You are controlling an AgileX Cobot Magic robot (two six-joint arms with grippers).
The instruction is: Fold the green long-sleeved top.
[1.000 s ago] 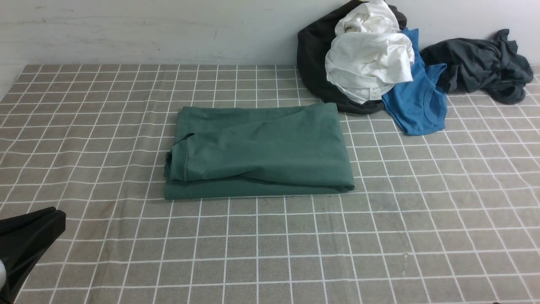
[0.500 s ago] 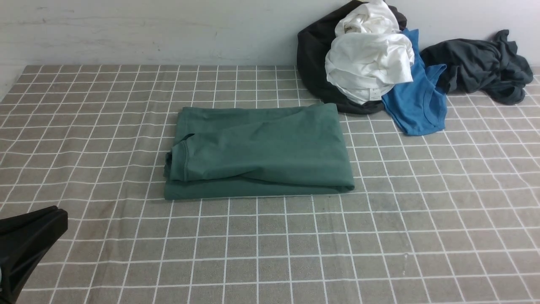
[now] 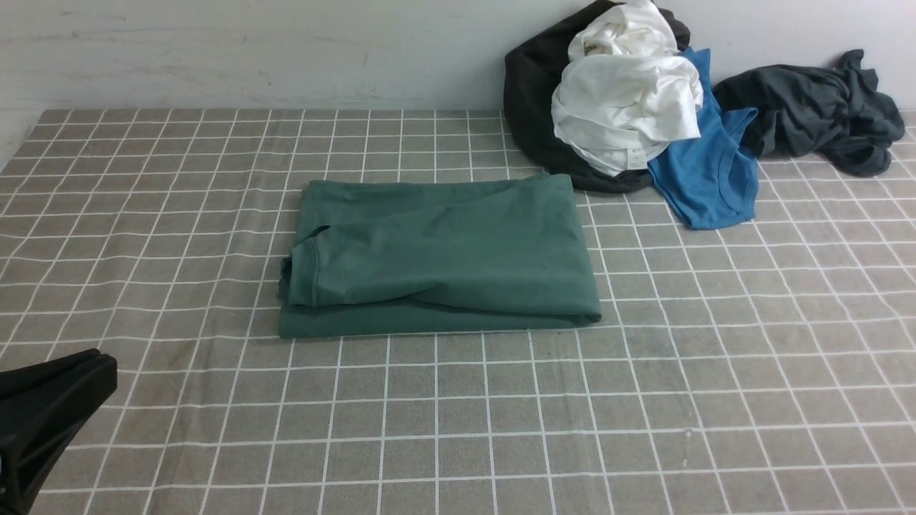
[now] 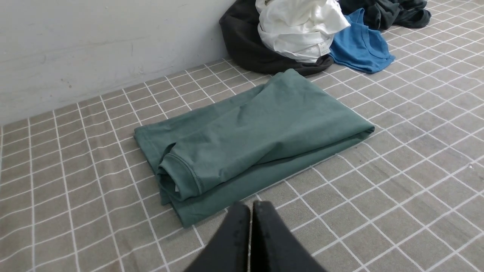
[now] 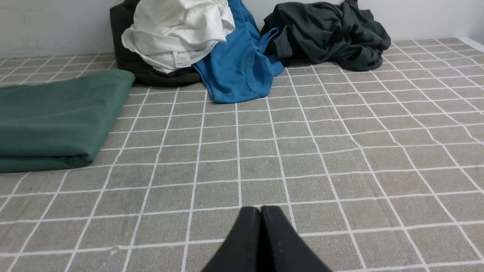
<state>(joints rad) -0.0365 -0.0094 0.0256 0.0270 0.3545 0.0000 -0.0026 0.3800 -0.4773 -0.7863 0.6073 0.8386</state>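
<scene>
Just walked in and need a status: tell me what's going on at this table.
Nothing is being handled right now. The green top lies folded into a flat rectangle in the middle of the checked tablecloth. Both claws are shut, empty and clear of it: the left claw near the top's front corner, the right claw over bare cloth. A pile of clothes sits untouched against the back wall: black, white, blue and dark grey pieces.

Front view looks forward; both low wrist views share the green long-sleeved top [image 3: 436, 254].
</scene>
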